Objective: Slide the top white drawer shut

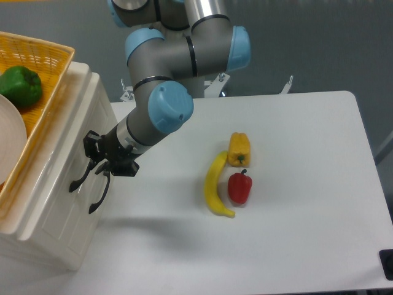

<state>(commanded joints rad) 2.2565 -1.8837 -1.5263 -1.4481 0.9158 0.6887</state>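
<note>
The cream-white cabinet point(58, 203) stands at the left edge of the table. The top white drawer point(61, 163) has its front about flush with the cabinet face. Its black curved handle point(78, 180) lies just left of the lower drawer's handle point(98, 198). My gripper point(101, 165) is right at the cabinet face, with its black fingertips touching or nearly touching the upper end of the top drawer's handle. The fingers blend into the dark handles, so I cannot tell how the jaws stand.
A yellow wicker basket point(52, 61) on the cabinet holds a green pepper point(20, 85) and a white plate point(9, 144). On the white table point(307, 184) lie a banana point(215, 184), a yellow pepper point(239, 149) and a red pepper point(239, 187).
</note>
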